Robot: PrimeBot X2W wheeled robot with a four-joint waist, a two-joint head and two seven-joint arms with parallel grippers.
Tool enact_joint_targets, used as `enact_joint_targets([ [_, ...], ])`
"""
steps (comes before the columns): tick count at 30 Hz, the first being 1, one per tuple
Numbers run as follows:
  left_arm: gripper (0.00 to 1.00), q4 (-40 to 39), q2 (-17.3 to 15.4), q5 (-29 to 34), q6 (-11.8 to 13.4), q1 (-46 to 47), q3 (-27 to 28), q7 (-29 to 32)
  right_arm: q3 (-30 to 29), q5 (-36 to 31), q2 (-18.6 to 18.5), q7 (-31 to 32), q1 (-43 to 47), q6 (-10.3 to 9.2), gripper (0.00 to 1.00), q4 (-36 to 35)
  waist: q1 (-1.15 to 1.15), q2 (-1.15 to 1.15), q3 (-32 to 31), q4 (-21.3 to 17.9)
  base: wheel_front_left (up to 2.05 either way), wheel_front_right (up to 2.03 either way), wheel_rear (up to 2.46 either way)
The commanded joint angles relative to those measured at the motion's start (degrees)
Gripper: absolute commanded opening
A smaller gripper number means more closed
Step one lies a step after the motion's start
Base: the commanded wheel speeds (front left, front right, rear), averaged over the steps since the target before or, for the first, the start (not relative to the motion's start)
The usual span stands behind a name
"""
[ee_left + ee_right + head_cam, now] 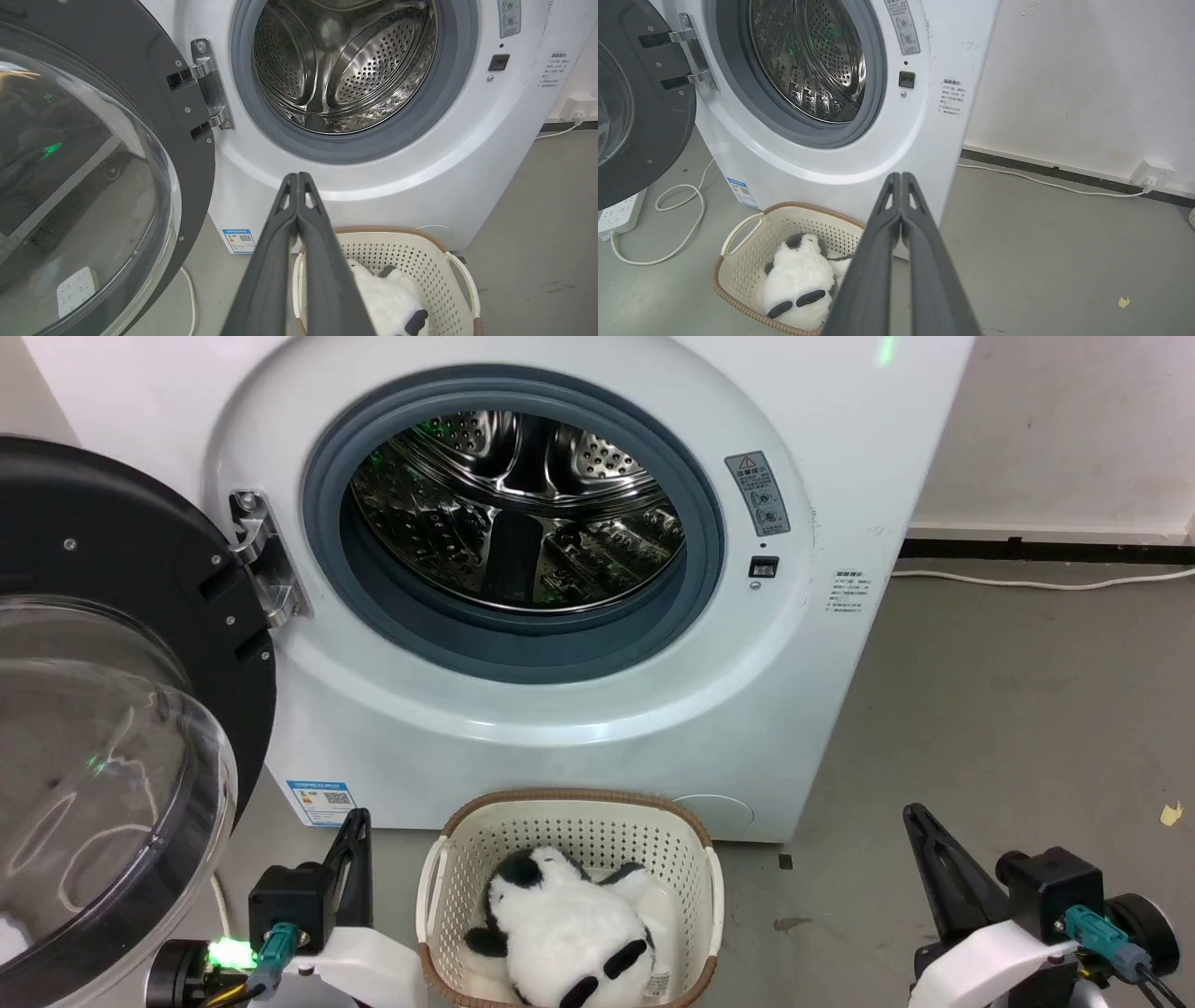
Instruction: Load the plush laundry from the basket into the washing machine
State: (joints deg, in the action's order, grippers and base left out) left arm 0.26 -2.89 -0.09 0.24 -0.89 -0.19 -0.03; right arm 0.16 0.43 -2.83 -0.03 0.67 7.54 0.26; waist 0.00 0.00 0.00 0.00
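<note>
The plush laundry (565, 929), a fluffy white panda-like toy with black patches, lies in the cream basket (448, 868) on the floor in front of the washing machine (794, 644). The washer's door (103, 709) hangs open to the left, and the steel drum (518, 513) looks empty. My left gripper (359, 817) is at the lower left, beside the basket, its fingers pressed together with nothing in them. At the lower right my right gripper (913, 812) is shut the same way. In the wrist views the left gripper (297, 176) and right gripper (900, 175) both show shut tips in front of the washer.
A white cable (1027, 582) runs along the wall base at the right, to a wall socket (1153, 171). A power strip (619, 214) with a looped cord (682, 224) lies on the grey floor under the open door. Bare floor extends right of the washer.
</note>
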Motion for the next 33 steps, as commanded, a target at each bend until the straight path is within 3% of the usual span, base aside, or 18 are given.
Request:
enact_joint_targets([
  [1, 0.00, -0.26, 0.02, 0.09, -0.24, 0.89, 0.19, 0.03, -0.16, -0.43, -0.05, 0.03, -0.67, -0.05, 0.00, -0.26, 0.00, 0.00, 0.00, 0.00, 0.00, 0.00, 0.00],
  [14, 0.00, -0.26, 0.02, 0.09, -0.24, 0.89, 0.19, 0.03, -0.16, -0.43, -0.05, 0.03, -0.67, -0.05, 0.00, -0.26, 0.00, 0.00, 0.00, 0.00, 0.00, 0.00, 0.00],
  [15, 1.00, 0.00, 0.00, 0.00, 0.00, 0.00, -0.01, -0.01, 0.01, 0.02, 0.00, -0.01, 0.00, 0.00, 1.00, 0.01, 0.00, 0.00, 0.00, 0.00, 0.00, 0.00, 0.00],
  [17, 1.00, 0.01, 0.00, -0.02, 0.03, -0.04, -0.08, -0.03, 0.06, 0.06, 0.00, -0.03, 0.03, 0.00, 1.00, 0.03, 0.00, 0.00, 0.00, 0.00, 0.00, 0.00, 0.00],
  [18, 0.00, 0.01, 0.00, -0.02, 0.03, -0.04, -0.12, -0.03, 0.10, 0.06, 0.00, -0.03, 0.03, 0.00, 0.00, 0.03, 0.00, 0.00, 0.00, 0.00, 0.00, 0.00, 0.00],
  [19, 1.00, 0.01, 0.00, -0.02, 0.03, -0.03, -0.13, -0.03, 0.10, 0.06, 0.00, -0.03, 0.03, 0.00, 1.00, 0.03, 0.00, 0.00, 0.01, 0.00, 0.00, 0.00, 0.00],
  [33, 1.00, 0.21, 0.00, -0.53, 0.47, -0.18, -1.34, -1.63, 0.19, 1.48, -0.01, -1.63, 0.27, -0.01, 1.00, 0.14, 0.00, 0.00, 0.44, -0.35, 0.00, 0.00, 0.00],
])
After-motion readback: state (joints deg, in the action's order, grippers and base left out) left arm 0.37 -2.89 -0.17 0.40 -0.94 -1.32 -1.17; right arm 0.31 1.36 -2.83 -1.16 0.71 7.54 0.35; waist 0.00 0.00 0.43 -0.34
